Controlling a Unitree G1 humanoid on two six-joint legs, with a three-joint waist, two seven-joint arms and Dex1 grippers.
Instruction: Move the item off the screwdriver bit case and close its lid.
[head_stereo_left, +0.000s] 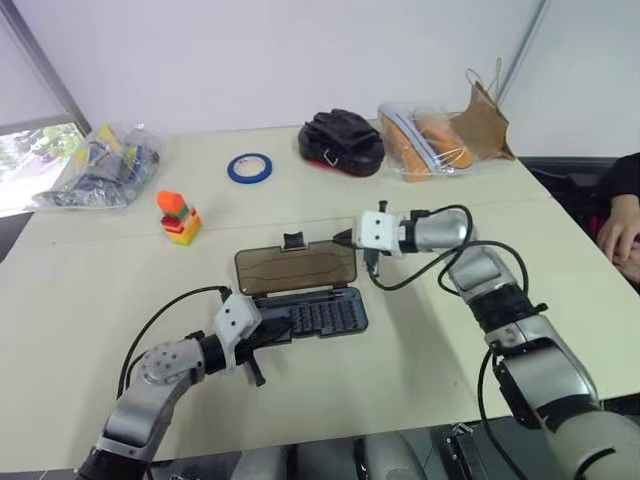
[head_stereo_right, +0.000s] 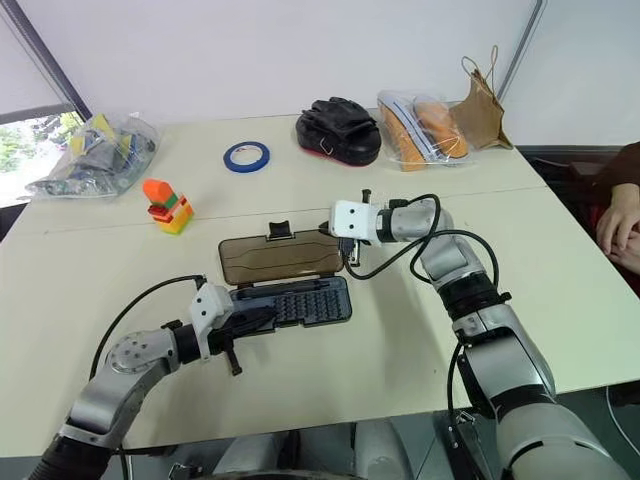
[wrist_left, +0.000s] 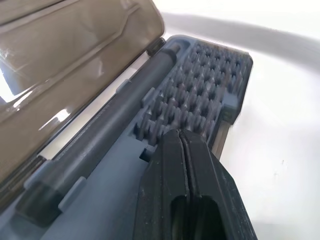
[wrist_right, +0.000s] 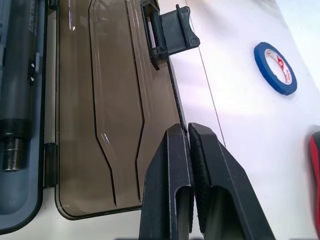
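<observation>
The item (head_stereo_left: 178, 217), an orange-topped brick stack, stands on the table to the left of the screwdriver bit case and apart from it. The case lies open: the smoky brown lid (head_stereo_left: 296, 266) lies flat behind the dark tray (head_stereo_left: 325, 312) of bits, its black latch (wrist_right: 167, 32) sticking up. My left gripper (wrist_left: 180, 136) is shut, its tips over the tray's left end beside the rows of bits. My right gripper (wrist_right: 187, 129) is shut too, its tips at the lid's outer edge near the right corner; I cannot tell whether they touch it.
A blue tape ring (head_stereo_left: 249, 168) and a black pouch (head_stereo_left: 341, 142) lie behind the case. A plastic bag (head_stereo_left: 100, 165) sits far left; a bag of orange things (head_stereo_left: 425, 140) and a brown paper bag (head_stereo_left: 485, 120) far right. A person's hand (head_stereo_left: 620, 228) rests at the right edge.
</observation>
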